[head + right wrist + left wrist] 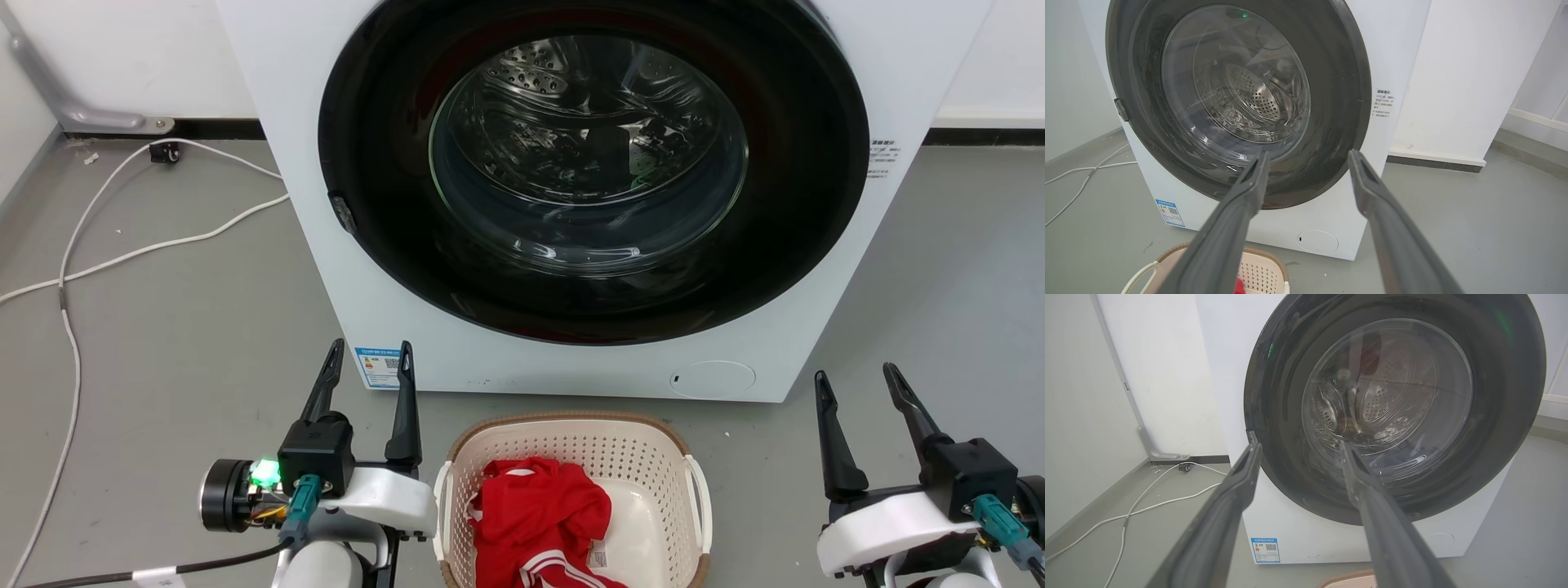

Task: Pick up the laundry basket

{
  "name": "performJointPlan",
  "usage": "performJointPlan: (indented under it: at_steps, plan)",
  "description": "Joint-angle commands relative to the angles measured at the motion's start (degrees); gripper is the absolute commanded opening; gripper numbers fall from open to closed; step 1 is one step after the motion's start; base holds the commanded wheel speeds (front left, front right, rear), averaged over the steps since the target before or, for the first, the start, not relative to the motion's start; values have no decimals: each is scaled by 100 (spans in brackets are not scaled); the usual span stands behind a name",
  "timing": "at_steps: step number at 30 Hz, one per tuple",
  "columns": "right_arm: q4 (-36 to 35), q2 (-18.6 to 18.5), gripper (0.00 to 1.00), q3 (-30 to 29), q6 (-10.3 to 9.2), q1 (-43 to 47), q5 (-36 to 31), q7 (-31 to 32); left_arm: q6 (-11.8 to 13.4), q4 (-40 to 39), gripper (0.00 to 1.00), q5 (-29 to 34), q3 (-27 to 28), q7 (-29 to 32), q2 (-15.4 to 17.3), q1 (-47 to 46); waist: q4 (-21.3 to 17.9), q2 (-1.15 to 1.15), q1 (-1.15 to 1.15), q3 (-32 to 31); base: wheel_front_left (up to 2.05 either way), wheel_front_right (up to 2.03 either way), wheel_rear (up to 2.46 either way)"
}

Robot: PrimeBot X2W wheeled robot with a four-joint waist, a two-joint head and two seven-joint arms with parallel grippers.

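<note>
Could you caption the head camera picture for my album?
Jaws open, the left gripper and right gripper flank the laundry basket before the washer.

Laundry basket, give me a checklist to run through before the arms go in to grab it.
1. Left gripper open: ok.
2. Right gripper open: ok.
3. Cream perforated plastic laundry basket with brown rim upright between them: ok.
4. White side handles free of the red striped garment: ok.
5. Grippers touching the handles: not ok, both apart.
6. Basket's near end, cut off in the head view: cannot tell.
</note>
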Motion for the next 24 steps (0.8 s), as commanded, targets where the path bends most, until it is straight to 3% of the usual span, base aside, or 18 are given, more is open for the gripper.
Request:
performJointPlan:
  at_steps: [1,12,24]
  plan:
    - [-34,1,100,11,-2,68,-12,4,-9,12,100,-7,6,-29,4,-30,-1,0,0,-5,0,0,0]
    - [-56,1,100,8,-2,-7,33,78,-76,159,100,-7,-8,-28,4,-115,-30,0,0,189,0,0,0]
    - [256,2,100,50,-2,-439,186,312,-310,976,100,-222,96,-22,6,-640,-128,0,0,1352,0,0,0]
